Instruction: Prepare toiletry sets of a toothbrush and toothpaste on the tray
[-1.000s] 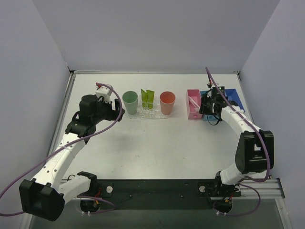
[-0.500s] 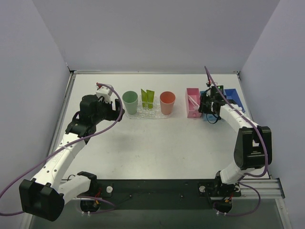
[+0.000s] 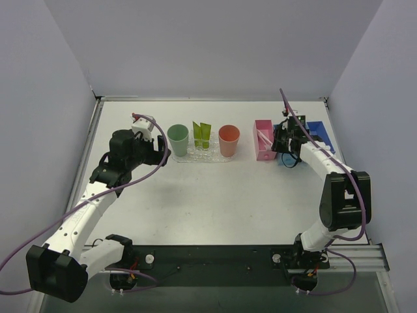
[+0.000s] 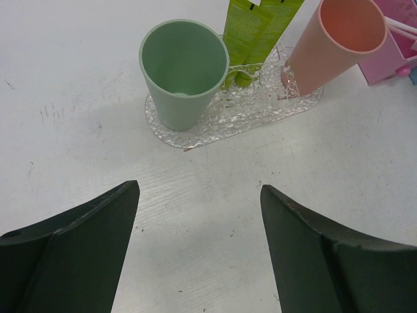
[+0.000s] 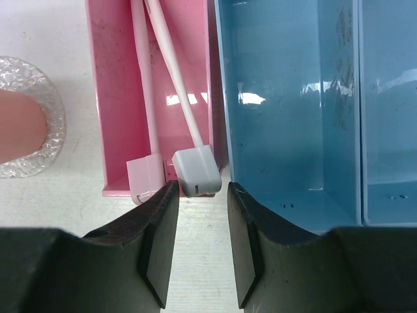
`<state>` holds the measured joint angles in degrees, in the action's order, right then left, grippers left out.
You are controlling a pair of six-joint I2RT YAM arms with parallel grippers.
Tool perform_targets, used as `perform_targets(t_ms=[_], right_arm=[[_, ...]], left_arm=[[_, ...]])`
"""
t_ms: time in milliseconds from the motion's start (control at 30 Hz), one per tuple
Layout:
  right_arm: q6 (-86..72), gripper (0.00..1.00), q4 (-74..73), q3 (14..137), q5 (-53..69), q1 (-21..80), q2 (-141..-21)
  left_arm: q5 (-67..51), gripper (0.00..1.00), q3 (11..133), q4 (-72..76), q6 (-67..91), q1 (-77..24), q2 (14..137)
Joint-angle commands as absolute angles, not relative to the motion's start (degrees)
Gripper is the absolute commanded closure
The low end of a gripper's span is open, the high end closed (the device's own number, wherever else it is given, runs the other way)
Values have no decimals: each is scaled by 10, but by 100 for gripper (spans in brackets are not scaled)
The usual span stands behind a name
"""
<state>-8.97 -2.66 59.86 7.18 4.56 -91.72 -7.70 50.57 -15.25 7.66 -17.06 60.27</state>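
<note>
The clear bumpy tray (image 3: 195, 158) carries a green cup (image 3: 177, 139), two lime-green tubes (image 3: 201, 135) and a salmon cup (image 3: 229, 140). My left gripper (image 3: 163, 151) is open and empty over the table just left of the tray (image 4: 215, 127). Two toothbrushes lie in the pink bin (image 5: 111, 98): a white one (image 5: 176, 72) and a pink one (image 5: 143, 85). My right gripper (image 5: 202, 189) hangs over the bin's near end. Its jaws are narrowly apart, with the white brush's capped head just at the tips, not pinched.
A blue bin (image 5: 287, 98) stands right against the pink bin, under my right finger (image 5: 260, 222). In the left wrist view the green cup (image 4: 184, 72), tubes (image 4: 257, 29) and salmon cup (image 4: 332, 42) stand on the tray. Grey walls enclose the table.
My right gripper has shifted slightly over the seam between the pink and blue bins. The left arm has not moved.
</note>
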Motion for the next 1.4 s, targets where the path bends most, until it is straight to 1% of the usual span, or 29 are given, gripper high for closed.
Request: perform_targets(t_ms=[0,667,800,867,900,1100,1367], right_arm=[[-90,68,-14,630,64,52,-920],[-76,68,-35,644,25,70,-953],[-75,75,-37,646,23,71,-950],[-75,76,-41,649,22,71,-946],[-73,80,-45,650,22,71,-945],[-73,93,-61,662,28,73,-926],[-75,100,-86,671,32,74,-875]], left_arm=[[-74,14,515,-142,69,-174,590],[-70,14,515,-143,68,-175,584],[-70,14,514,-143,67,-176,583],[-70,14,515,-143,67,-176,583],[-69,14,515,-142,67,-176,583],[-69,14,515,-143,65,-177,581],[-68,14,515,-143,65,-178,579]])
